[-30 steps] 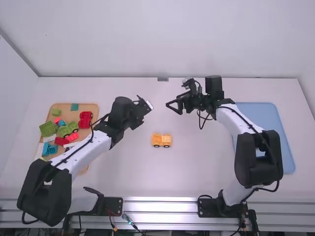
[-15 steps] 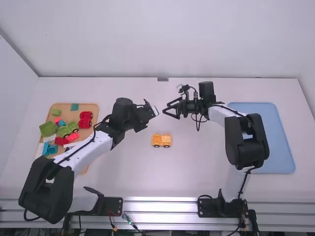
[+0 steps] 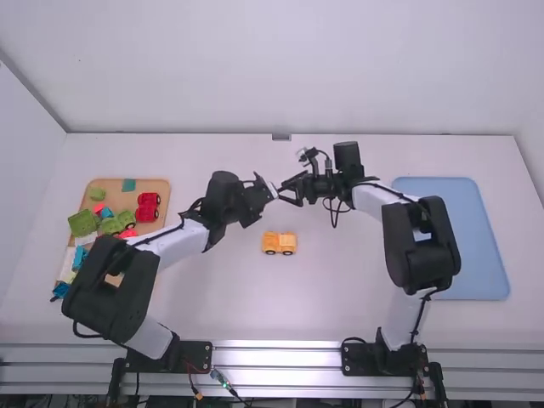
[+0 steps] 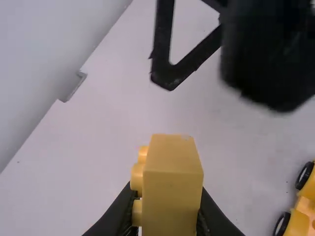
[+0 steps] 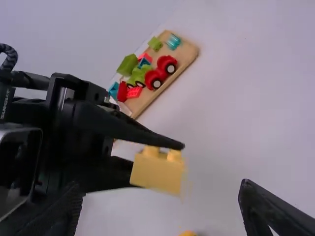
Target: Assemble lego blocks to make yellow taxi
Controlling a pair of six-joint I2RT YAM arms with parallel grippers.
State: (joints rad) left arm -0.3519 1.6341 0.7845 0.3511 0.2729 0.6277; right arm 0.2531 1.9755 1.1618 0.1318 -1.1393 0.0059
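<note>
While the left pincer (image 4: 167, 196) grips a yellow block (image 4: 172, 209), the right pincer (image 5: 159, 189) is wide open

Just past the yellow car (image 3: 279, 243), the two pincers meet up in the air. The left one is clamped on the block. The right one has its fingers apart around it, so this looks like passing the block over. Next, the right one should close gently, and then the left one can let go. After that, the block likely goes on the car.

There are two pincers, one held block and one yellow car. Left of that car is one wooden tray (image 3: 156, 184), with one red car (image 5: 160, 73). Right of it is one blue tray (image 3: 459, 242).
</note>
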